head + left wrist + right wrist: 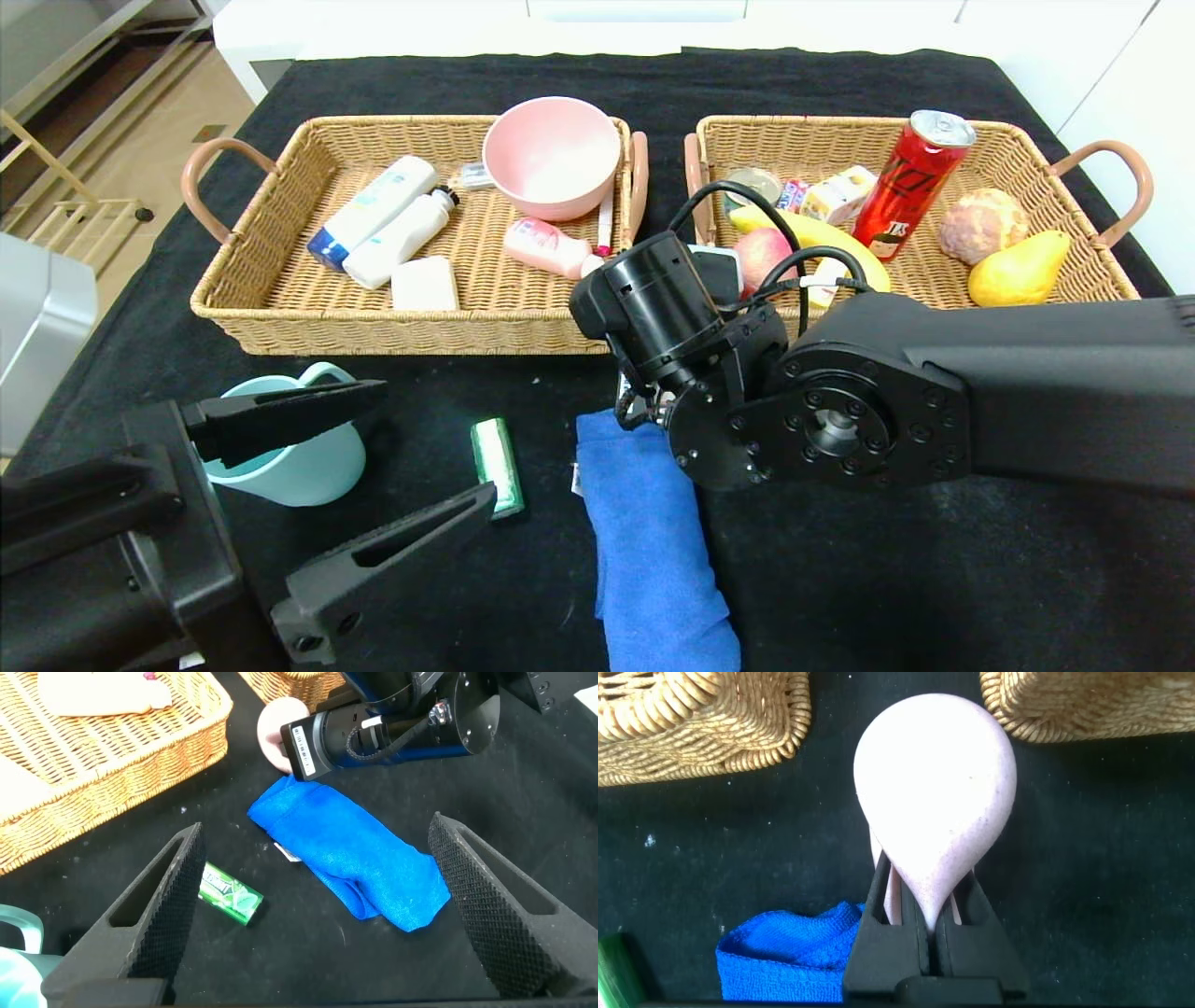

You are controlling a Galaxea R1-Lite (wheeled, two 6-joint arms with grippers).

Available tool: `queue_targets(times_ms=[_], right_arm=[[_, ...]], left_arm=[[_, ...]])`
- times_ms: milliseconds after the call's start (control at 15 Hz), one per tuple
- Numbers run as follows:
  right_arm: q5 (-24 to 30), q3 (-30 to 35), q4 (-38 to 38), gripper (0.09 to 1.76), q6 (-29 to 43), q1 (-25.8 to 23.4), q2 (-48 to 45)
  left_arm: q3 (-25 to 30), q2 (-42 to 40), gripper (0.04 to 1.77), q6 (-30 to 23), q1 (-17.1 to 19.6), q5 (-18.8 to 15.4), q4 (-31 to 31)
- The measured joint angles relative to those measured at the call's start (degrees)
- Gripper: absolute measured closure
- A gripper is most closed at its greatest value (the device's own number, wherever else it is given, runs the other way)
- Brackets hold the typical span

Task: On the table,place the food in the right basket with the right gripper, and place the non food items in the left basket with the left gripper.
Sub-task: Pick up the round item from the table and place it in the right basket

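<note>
- Pink spoon [934,784] is in the right claw [929,905]. The claw is squeezed narrow on the thin handle.
- The spoon's round end points to 12 o'clock, away from the robot. The handle runs straight back to 6 o'clock, into the claw.
- The spoon hangs over the black table [934,579], just in front of the gap between the two baskets.
- From the spoon, the left basket [373,331] is at about 11 o'clock. The right basket [840,121] is at about 1 o'clock.
- A spoon is not food, so I think it belongs in the left basket. The right arm has it, though, and that basket is close.
- The left claw [434,446] is wide open and holds nothing. It hovers well above the near left of the table.
- A small green pack [497,465] lies on the table at about 3 o'clock from the left claw, just beside one finger. Its long side runs from 12 to 6 o'clock.
- A light blue mug [299,457] stands at about 9 o'clock from that claw, partly behind the other finger.
- A blue cloth [653,541] lies at 3 o'clock, past the green pack. It reaches under the right arm.
- The left arm is nearer to the pack and the mug, so I think it should pick those.
</note>
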Motion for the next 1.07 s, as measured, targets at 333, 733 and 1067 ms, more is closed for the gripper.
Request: queue_targets(times_ms=[333, 733, 1067], right_arm=[[0.0, 0.16, 0.13, 1.69, -0.16, 0.0, -0.04], [0.04, 0.57, 0.85, 1.69, -2.47, 1.24, -4.08], [0.02, 2.04, 3.77, 1.69, -6.51, 2.82, -10.89]], left_arm=[[0.0, 0.0, 0.09, 0.0, 0.0, 0.0, 0.02], [0.06, 0.0, 0.09, 0.0, 0.0, 0.04, 0.02], [0.13, -0.15, 0.09, 0.1, 0.0, 0.04, 0.05]])
